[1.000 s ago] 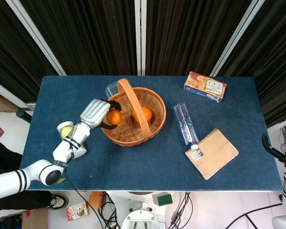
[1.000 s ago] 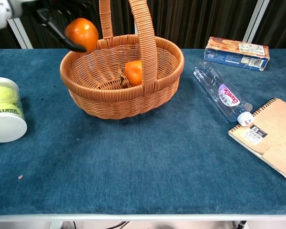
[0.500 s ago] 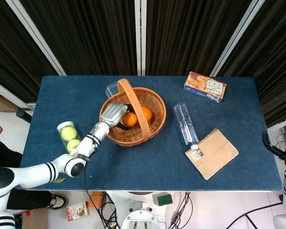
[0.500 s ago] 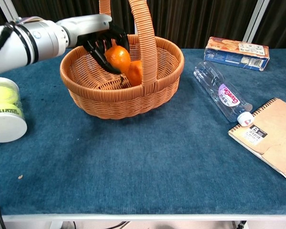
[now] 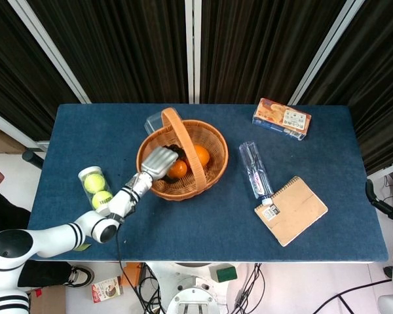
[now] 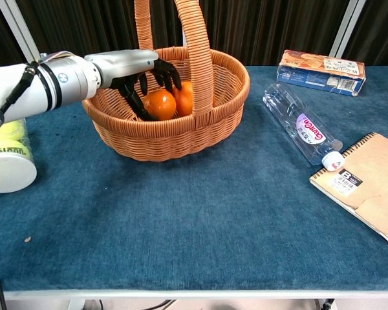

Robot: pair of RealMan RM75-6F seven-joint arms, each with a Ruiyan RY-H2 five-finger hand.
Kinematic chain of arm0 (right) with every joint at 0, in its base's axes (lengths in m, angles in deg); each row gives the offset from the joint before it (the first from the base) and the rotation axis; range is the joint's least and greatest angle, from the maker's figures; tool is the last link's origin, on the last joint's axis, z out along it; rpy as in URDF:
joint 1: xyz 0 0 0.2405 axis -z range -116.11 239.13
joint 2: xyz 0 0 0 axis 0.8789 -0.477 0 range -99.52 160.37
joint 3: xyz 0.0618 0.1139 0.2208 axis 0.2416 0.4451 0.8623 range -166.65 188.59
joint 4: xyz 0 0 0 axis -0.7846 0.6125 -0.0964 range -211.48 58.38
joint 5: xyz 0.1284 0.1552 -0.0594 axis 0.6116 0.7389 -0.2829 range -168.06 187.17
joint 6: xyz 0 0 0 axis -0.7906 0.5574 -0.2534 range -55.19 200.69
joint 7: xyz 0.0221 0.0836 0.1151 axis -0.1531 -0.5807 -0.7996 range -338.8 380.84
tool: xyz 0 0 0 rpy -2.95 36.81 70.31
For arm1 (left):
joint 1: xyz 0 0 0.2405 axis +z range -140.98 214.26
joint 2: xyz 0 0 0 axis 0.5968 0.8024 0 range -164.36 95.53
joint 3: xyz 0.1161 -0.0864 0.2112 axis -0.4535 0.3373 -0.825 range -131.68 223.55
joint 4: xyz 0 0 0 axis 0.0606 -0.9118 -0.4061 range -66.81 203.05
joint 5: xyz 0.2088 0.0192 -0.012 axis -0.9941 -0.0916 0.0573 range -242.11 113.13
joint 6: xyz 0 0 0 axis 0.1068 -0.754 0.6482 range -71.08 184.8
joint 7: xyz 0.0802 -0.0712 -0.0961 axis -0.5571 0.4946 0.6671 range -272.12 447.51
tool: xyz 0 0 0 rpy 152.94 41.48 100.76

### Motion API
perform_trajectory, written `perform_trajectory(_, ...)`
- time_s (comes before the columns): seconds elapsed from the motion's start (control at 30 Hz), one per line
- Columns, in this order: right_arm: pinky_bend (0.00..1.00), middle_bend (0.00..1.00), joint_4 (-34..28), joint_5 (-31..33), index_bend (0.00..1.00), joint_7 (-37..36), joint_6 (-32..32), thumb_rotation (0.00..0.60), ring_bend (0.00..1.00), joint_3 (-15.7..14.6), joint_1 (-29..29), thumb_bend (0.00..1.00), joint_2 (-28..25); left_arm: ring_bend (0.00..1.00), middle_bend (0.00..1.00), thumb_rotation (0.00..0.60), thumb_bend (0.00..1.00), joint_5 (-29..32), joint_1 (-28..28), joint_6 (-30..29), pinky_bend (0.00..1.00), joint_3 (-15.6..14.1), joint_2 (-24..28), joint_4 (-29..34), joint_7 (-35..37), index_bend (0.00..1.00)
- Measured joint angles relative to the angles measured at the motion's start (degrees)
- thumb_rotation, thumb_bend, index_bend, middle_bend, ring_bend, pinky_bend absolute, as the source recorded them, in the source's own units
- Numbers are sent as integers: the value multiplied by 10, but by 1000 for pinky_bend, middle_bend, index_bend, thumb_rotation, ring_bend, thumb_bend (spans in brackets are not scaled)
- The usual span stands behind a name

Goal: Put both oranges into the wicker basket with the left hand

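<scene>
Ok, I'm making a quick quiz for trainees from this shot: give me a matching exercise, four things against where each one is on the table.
Things:
1. oranges
2. tennis ball tube
3. water bottle
4. notebook

Places:
A. lying between the wicker basket and the notebook
B. at the table's right front, by the bottle's cap
C. inside the wicker basket, under the left hand
D. on the left, outside the basket

Pairs: 1-C, 2-D, 3-A, 4-B
</scene>
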Motion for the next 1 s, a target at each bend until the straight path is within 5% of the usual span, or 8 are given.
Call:
perform_trajectory(0.33,0,0,-4,-3,0,8,4,600,0,-1,2,376,-1,119,171,600,171,-21,27,-40,284,-13,59,80,-14,174)
perform_trajectory(0.53,0,0,1,-3,0,9,7,600,0,0,3,377,1,119,171,600,185,-30,73,-87,284,-33,157,199,-39,202)
perform_trajectory(0.67,0,0,8,1,0,7,4,600,0,-2,5,377,4,120,181,600,185,-61,139,-174,284,-59,244,286,-44,204)
perform_trajectory(0.77,0,0,19,1,0,9,1,600,0,-8,7,375,9,120,187,600,184,-101,198,-269,284,-83,266,296,-45,204)
perform_trajectory(1.0,0,0,75,13,0,57,-28,600,0,-44,30,287,34,33,149,600,136,-153,382,-474,243,-143,252,177,-8,190)
